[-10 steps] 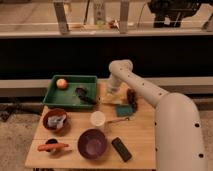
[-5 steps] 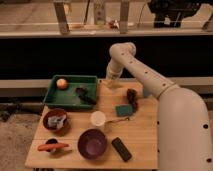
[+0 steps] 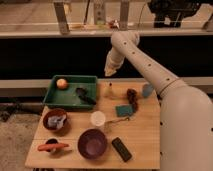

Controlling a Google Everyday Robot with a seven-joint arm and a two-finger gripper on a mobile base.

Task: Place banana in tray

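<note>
The dark green tray [image 3: 70, 100] sits at the back left of the wooden table and holds an orange ball [image 3: 61, 83] and a dark object [image 3: 85, 95]. A small pale cream thing, seemingly the banana [image 3: 109, 91], is on the table just right of the tray's right rim. My gripper [image 3: 109, 70] hangs from the white arm, raised above the table, almost straight over the banana and apart from it.
On the table are a brown bowl [image 3: 55, 120] with crumpled stuff, a carrot [image 3: 52, 146], a purple bowl [image 3: 92, 143], a white cup [image 3: 98, 119], a black remote [image 3: 121, 149], a green sponge [image 3: 124, 110] and a dark brown bumpy thing [image 3: 132, 96]. A dark wall stands behind.
The gripper has risen from a low height by the tray's right rim to well above the table. The pale banana now shows uncovered on the table below it.
</note>
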